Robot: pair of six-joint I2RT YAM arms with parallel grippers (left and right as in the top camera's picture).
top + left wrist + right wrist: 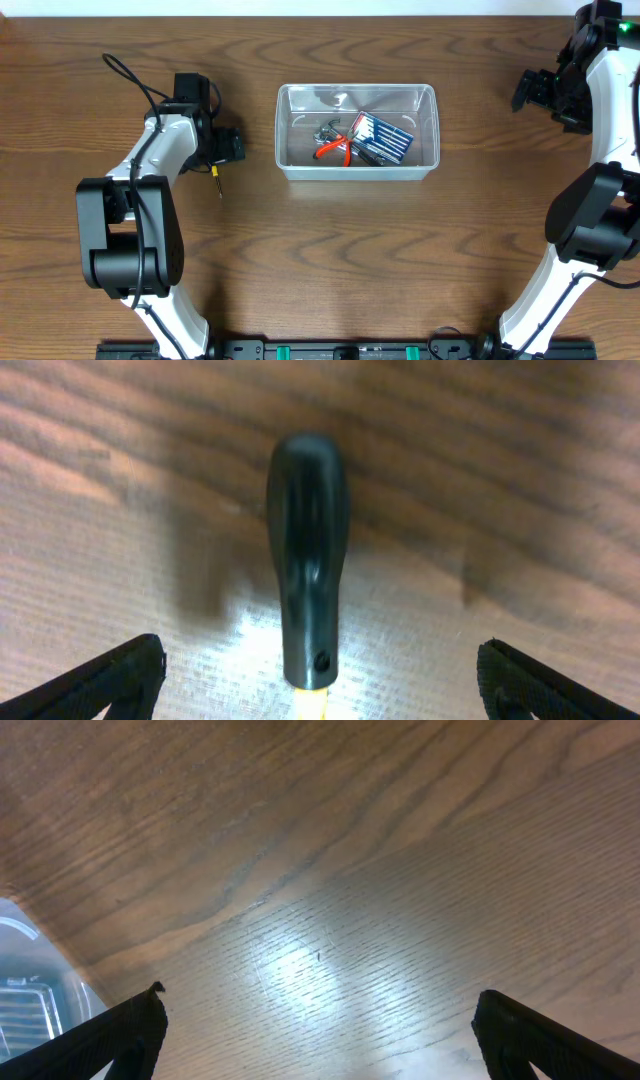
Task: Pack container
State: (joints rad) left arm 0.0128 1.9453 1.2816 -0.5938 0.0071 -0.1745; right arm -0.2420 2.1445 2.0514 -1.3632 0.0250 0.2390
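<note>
The clear plastic container (357,132) stands at the middle of the table. It holds red-handled pliers (333,148), a dark blue and red card of tools (381,138) and a small metal piece. A screwdriver with a black handle (307,600) and a yellow collar and a dark shaft (216,178) lies on the table left of the container. My left gripper (320,685) is open just above it, its fingers wide on either side of the handle, not touching. My right gripper (320,1035) is open and empty over bare table at the far right (530,90). A corner of the container (25,985) shows in the right wrist view.
The wooden table (350,260) spreads all round. A black cable (135,80) loops off the left arm at the back left. The arm bases stand at the front edge.
</note>
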